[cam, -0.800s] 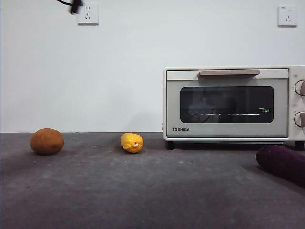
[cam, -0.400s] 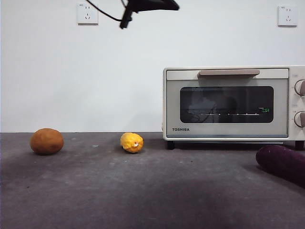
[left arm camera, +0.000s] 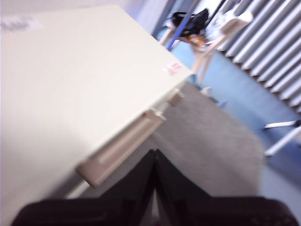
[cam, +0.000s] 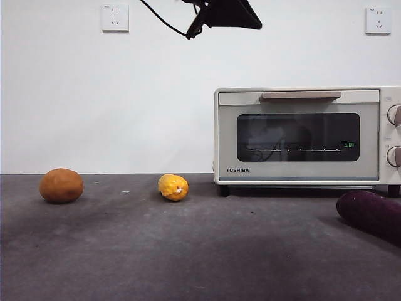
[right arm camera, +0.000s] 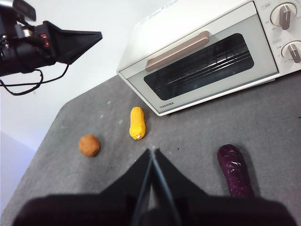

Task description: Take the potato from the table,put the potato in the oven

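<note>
The orange-brown potato [cam: 61,185] lies on the dark grey table [cam: 188,257] at the far left, and the right wrist view shows the potato [right arm camera: 89,145] too. The cream oven [cam: 301,135] stands at the right with its door closed. My left gripper [cam: 229,14] hangs high above the table, above the oven's left part, far from the potato. Its jaws are shut and empty in the left wrist view [left arm camera: 154,155], over the oven's top [left arm camera: 70,84] and handle [left arm camera: 122,148]. My right gripper [right arm camera: 152,151] is shut and empty, high over the table.
A bumpy yellow lump [cam: 173,187] lies between the potato and the oven. A dark purple vegetable [cam: 371,214] rests at the front right, below the oven. Two wall sockets [cam: 115,17] are on the white wall behind.
The left arm has swung rightward across the top of the front view, from the upper left to above the oven's left part. The potato and the other things have not moved.
</note>
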Controlling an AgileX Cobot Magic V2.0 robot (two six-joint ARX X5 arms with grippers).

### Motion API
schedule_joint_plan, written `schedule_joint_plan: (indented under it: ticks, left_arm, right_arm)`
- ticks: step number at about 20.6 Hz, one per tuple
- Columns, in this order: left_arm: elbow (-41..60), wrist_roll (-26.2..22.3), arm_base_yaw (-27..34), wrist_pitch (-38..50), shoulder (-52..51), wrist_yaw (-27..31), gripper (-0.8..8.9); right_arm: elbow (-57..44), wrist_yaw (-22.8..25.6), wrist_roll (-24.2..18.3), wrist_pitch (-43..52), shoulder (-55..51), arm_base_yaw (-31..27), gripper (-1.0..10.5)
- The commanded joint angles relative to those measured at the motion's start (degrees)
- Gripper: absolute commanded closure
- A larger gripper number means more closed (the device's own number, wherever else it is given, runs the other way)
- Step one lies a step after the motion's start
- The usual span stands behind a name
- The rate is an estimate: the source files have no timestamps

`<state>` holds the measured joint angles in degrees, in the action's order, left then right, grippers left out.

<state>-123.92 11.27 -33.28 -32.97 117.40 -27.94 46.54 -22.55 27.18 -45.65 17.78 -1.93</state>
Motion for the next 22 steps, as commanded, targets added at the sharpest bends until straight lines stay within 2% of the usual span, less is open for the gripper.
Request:
schedule_joint_plan:
  ticks: [1, 4, 7, 10, 17, 22]
  left_arm:
    - [-0.4, -10.0, -1.6, 0.1, 1.1, 7.0, 8.18]
    - [-0.4, -18.6, -3.7, 0.8, 1.6, 15.5, 8.18]
    - [-0.4, -27.0, -5.6, 2.3, 1.9, 19.5, 8.19]
    - [-0.4, -32.7, -7.5, 4.7, 2.5, 21.4, 8.21]
    - [-0.4, -41.6, -8.7, 6.2, 4.5, 23.3, 8.23]
    - [-0.4, -43.2, -8.2, 6.0, 5.9, 23.5, 8.23]
  right_arm:
    - [0.2, -0.2, -0.7, 0.7, 0.4, 0.0, 9.5]
    - [0.2, 0.5, -2.4, 0.7, 0.8, 0.0, 9.5]
    - [0.2, 1.2, -4.3, 0.7, 1.1, 0.0, 9.5]
    - [0.2, 2.5, -5.8, 0.7, 1.3, 0.0, 9.5]
    - [0.2, 2.5, -6.4, -0.3, 1.6, 0.0, 9.5]
    - [0.2, 2.6, -6.9, -2.8, 1.6, 0.0, 9.5]
